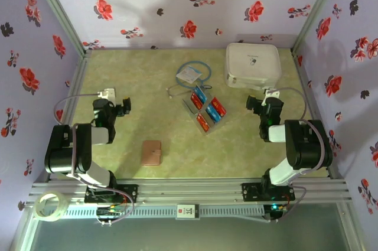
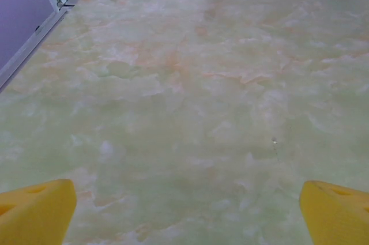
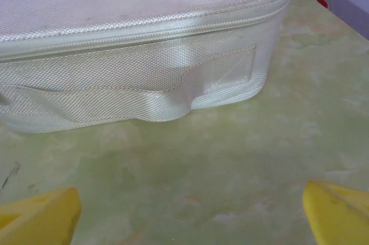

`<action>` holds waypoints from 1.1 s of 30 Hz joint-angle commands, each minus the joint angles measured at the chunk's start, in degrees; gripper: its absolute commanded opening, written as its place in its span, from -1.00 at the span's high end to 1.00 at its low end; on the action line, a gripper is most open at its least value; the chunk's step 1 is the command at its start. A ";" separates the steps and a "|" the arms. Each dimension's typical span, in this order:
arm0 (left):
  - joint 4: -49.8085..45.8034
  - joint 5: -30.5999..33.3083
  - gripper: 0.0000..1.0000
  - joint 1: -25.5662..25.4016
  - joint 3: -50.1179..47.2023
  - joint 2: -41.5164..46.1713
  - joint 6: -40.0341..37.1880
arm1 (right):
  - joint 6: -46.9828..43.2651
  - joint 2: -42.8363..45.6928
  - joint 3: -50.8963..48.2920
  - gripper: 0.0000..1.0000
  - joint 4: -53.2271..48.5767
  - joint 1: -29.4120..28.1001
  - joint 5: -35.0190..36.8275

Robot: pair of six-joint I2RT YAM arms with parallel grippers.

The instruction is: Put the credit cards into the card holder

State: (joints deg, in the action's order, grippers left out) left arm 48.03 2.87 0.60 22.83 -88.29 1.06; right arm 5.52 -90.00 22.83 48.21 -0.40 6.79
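Note:
Several red and blue credit cards [image 1: 207, 110] stand in a grey rack at the table's middle. The pinkish-tan card holder [image 1: 152, 152] lies flat and closed nearer the front, left of centre. My left gripper [image 1: 124, 107] hovers at the left, well apart from both, and is open. In the left wrist view its yellow fingertips [image 2: 37, 210] stand wide over bare table, the left gripper [image 2: 187, 216] empty. My right gripper [image 1: 255, 103] rests to the right of the cards, open. In the right wrist view the right gripper [image 3: 190, 216] faces a white case with nothing between its fingers.
A large white fabric case [image 1: 253, 65] stands at the back right, its side and strap [image 3: 144, 92] close ahead of the right gripper. A blue stethoscope with a white packet on it lies behind the cards. A tape roll [image 1: 50, 207] sits on the front rail.

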 commanded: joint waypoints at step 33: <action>1.98 2.10 -0.99 -0.10 0.11 -0.10 -0.21 | -0.25 0.43 0.22 -0.99 1.34 0.67 -1.58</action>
State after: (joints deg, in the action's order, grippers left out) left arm 48.03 4.01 0.60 22.83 -88.29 1.10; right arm 5.52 -90.00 22.83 48.21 -0.34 6.02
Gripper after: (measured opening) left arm 0.996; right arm 0.993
